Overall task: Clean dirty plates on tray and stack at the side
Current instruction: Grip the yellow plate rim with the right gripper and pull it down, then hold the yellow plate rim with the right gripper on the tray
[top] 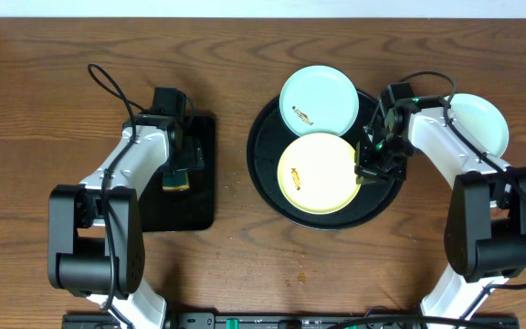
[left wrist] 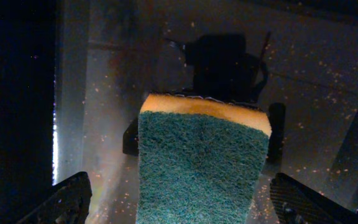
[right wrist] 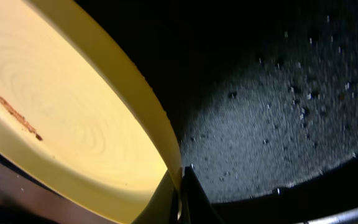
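Overhead, my right claw is down inside the tray, clamped fully closed on the right edge of the yellow plate. The right wrist view shows that rim nipped between my fingertips. The tray's raised rim curves just behind the claw, so only a narrow crescent of bare black floor is open on that side. The plate sits toward the near half of the tray, with a thin strip of floor on its left and near sides.

A mint plate crowds the far side. It meets the yellow plate's far edge and hangs out over the tray's far rim. I cannot tell which of the two lies on top where they meet. A second mint plate lies on the table to the right of the tray, partly hidden under my right arm.

Both plates on the tray lie face up and, being round, have no long axis. Each carries a small brown smear. On the yellow one it runs slantwise in the wrist view.

My left claw hangs over the small tray, well apart from the plates. Its fingers are spread wide either side of a sponge with its green face showing, and they are not gripping it.
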